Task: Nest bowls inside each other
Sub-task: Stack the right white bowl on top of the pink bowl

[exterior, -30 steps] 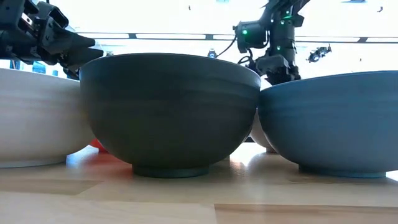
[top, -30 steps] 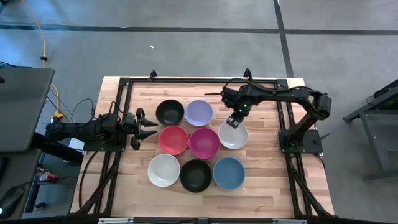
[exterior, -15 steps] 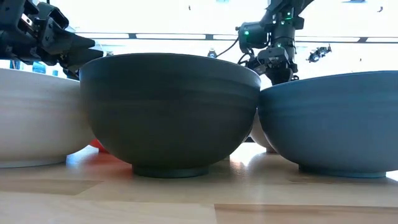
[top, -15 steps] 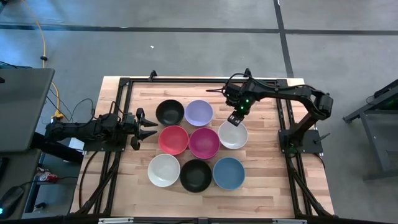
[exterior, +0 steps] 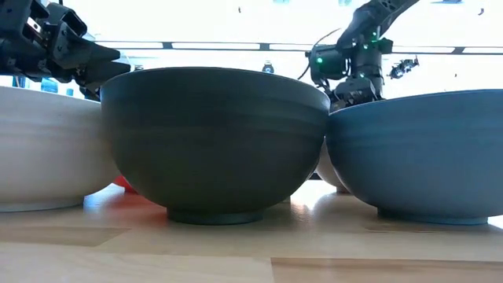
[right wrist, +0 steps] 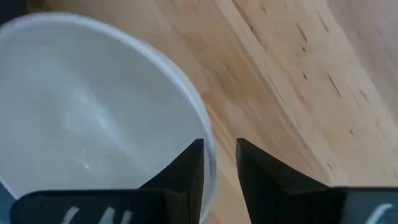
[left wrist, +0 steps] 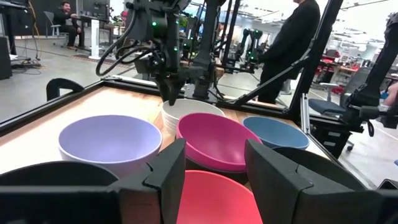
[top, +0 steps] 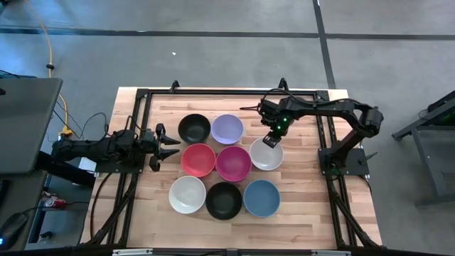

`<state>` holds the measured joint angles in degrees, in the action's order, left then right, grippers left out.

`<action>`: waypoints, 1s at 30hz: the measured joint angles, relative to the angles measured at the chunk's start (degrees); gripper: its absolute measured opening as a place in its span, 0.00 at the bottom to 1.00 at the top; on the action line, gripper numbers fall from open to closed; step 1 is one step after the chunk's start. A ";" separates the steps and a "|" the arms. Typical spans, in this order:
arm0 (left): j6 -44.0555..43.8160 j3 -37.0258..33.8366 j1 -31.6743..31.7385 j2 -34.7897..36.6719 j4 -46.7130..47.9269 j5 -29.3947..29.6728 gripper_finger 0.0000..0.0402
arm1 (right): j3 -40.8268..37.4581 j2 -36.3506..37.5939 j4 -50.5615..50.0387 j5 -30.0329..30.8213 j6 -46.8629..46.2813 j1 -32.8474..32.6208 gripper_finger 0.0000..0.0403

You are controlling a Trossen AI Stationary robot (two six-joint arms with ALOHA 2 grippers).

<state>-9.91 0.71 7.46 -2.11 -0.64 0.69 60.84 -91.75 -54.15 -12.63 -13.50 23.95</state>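
Observation:
Eight bowls stand on their bases in three rows on the wooden table: black (top: 194, 129) and lavender (top: 227, 129) at the far side; red (top: 198, 159), magenta (top: 233, 163) and white (top: 266, 155) in the middle; white (top: 188, 194), black (top: 224, 200) and blue (top: 261, 198) at the near side. My right gripper (top: 270, 141) is open over the middle-row white bowl (right wrist: 93, 112). It points down, with one finger inside the far rim (right wrist: 208, 143) and one outside, and wood shows in the gap. My left gripper (top: 173, 146) is open and empty, left of the red bowl.
A black metal frame (top: 142, 96) runs around the table's edges. Bare wood lies to the right of the bowls (top: 306, 192) and along the near edge. People stand in the room beyond the table in the left wrist view (left wrist: 292, 43).
My right gripper has shifted a little toward the table's right edge and gone down to the far rim of the middle-row white bowl. The bowls have not moved.

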 joint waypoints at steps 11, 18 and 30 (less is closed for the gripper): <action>-0.42 0.00 0.00 0.00 -0.90 0.20 0.38 | -0.81 1.49 1.27 -0.85 1.14 0.04 0.07; -0.42 0.00 -0.01 0.00 -0.90 0.20 0.38 | -0.81 1.49 1.58 -0.82 1.55 0.09 0.01; -0.42 0.00 0.00 0.00 -0.90 0.20 0.38 | -0.81 3.41 0.06 -0.23 1.61 3.82 0.00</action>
<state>-10.33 0.71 7.45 -2.11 -1.54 0.89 60.03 -88.34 -54.08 -12.86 -11.89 27.76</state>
